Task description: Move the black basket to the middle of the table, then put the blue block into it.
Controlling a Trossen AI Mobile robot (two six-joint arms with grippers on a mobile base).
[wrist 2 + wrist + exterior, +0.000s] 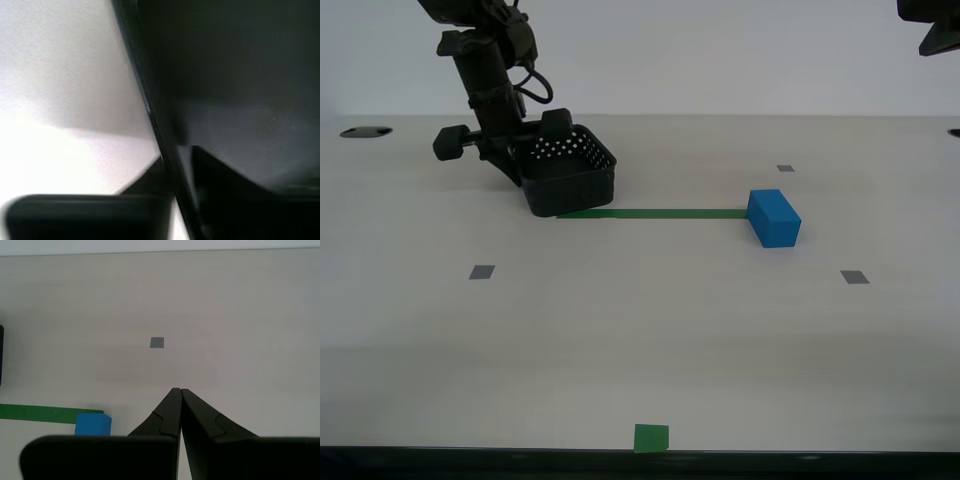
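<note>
Tabletop [640,340]: wide, flat, pale. It carries grey square markers, a green tape strip [655,213] and a green square [651,437] at the near edge.

Black basket [570,172]: small, square, rounded corners, walls pierced with rows of round holes. It sits toward the exterior view's left and far side, tilted, at the end of the tape strip, not yet in the middle. Judged light and fairly stiff, thin plastic that may flex at the rim. The wall is the natural hold, one finger inside and one outside. The smooth plastic could slip or swing if pinched at a single point, so a slow slide or low carry seems wise.

My second gripper [525,165]: at the basket's wall on the exterior view's left. Its wrist view shows the basket wall's rim running between the fingers, pale tabletop on the left and the dark basket inside on the right. The fingers appear clamped on that wall.

Blue block [775,217]: solid brick with plain smooth faces, lying flat at the tape's other end, well apart from the basket. Judged rigid and light but slick. Best taken across its narrow width on opposite flat faces.

My first gripper [180,392]: raised above bare tabletop, fingers together, holding nothing. The block [93,423] shows near it.
</note>
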